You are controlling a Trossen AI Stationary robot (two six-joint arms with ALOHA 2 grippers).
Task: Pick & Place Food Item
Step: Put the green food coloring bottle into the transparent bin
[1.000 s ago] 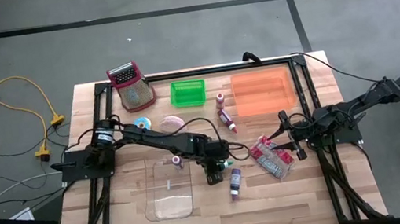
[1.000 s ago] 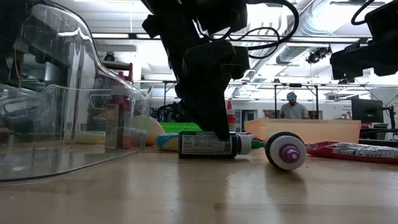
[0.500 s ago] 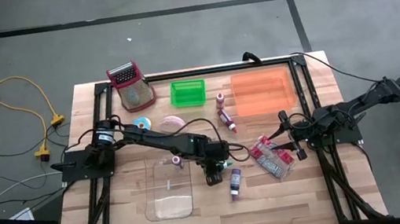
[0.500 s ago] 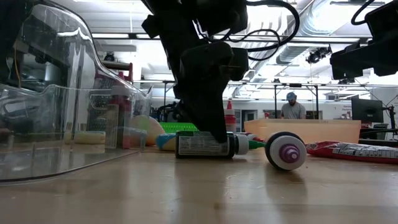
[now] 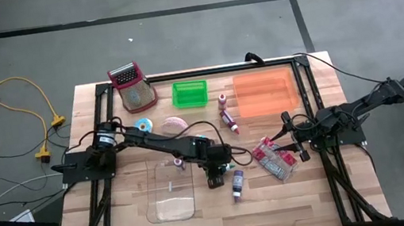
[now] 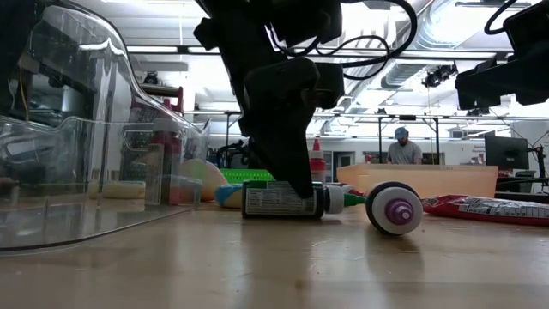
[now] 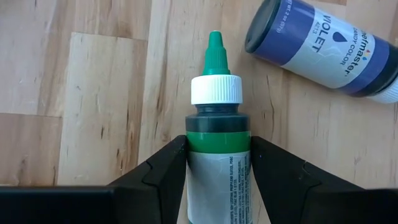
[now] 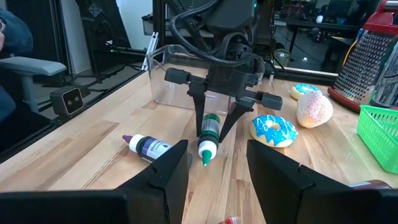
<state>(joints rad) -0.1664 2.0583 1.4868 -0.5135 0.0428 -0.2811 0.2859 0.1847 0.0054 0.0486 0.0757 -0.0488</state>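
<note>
Fingers of my left gripper [image 7: 219, 180] clamp the green bottle [image 7: 217, 146] lying on the table [image 7: 93, 93]; violet bottle [image 7: 323, 46] lies just beyond. My right gripper [image 5: 297, 149] waits open, well apart.

Robotics lab or workshop, large open hall. Grey concrete floor [image 5: 173, 29] marked with dark tape lines; yellow extension cable [image 5: 13, 85] trailing beside a wooden table [image 5: 280, 205] on a black frame. Low view: exposed ceiling ducts [image 6: 446, 34], strip lighting, metal shelving [image 6: 163, 107], a person [image 6: 403, 148] at a far workstation. Office chair [image 8: 31, 78] near the bench.
</note>
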